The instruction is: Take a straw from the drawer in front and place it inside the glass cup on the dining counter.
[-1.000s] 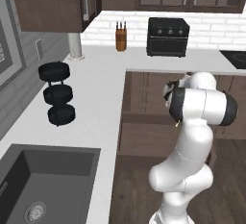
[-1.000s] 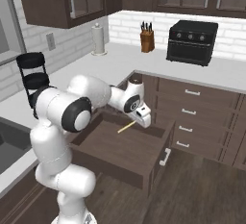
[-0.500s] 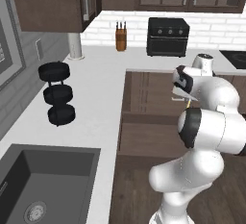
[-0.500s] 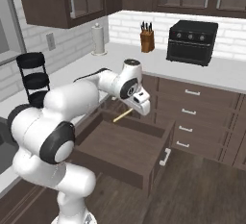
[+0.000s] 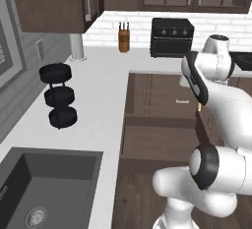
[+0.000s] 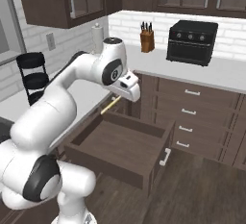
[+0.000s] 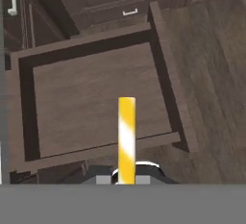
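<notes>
My gripper (image 6: 118, 100) hangs above the open drawer (image 6: 144, 163), shut on the straw (image 6: 110, 105). The pale yellow straw sticks out from the fingers, slanting down to the left in the right base view. In the hand view the straw (image 7: 127, 136) points straight ahead from the gripper (image 7: 127, 180) over the drawer's (image 7: 96, 98) bare brown bottom, well above it. Nothing else lies in the drawer. From the left base camera the hand is in sight at the end of the arm, and the drawer (image 5: 157, 142) shows pulled out beside the counter. The glass cup and the dining counter are out of view.
A white L-shaped counter (image 5: 103, 95) carries a black tiered stand (image 5: 60, 95), a knife block (image 5: 124, 39), a black toaster oven (image 5: 171, 37) and a sink (image 5: 44, 184). Drawer fronts with metal handles (image 6: 190, 112) stand to the right of the open drawer. Wooden floor lies in front.
The arm has swung and lifted, carrying the straw up and away from the drawer's bottom. The drawer stays open and has not moved.
</notes>
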Available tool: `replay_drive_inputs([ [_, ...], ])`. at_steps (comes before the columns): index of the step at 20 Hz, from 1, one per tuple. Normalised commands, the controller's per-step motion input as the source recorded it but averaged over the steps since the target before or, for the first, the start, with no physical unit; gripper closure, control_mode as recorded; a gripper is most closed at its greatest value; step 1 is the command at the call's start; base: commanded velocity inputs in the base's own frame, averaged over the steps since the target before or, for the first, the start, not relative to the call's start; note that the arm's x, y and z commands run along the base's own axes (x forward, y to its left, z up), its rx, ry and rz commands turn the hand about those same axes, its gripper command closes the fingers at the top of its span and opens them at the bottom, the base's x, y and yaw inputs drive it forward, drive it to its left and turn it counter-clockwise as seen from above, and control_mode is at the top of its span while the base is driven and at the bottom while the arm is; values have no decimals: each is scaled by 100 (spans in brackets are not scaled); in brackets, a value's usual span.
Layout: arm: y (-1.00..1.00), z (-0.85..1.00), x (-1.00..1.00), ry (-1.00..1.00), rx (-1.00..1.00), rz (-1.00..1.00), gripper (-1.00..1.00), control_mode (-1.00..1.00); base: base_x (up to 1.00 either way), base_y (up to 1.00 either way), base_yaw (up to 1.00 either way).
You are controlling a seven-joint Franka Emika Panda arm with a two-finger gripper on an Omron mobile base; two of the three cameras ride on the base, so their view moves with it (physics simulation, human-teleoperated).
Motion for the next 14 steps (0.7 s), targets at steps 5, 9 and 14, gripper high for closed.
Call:
replay_drive_inputs([
  [5, 59, 95, -63, 0, -15, 18, 100, -100, 0, 0, 0],
  [9, 44, 58, -57, 0, -14, 16, 100, -100, 0, 0, 0],
  [14, 15, 18, -42, 0, -9, 11, 100, -100, 0, 0, 0],
])
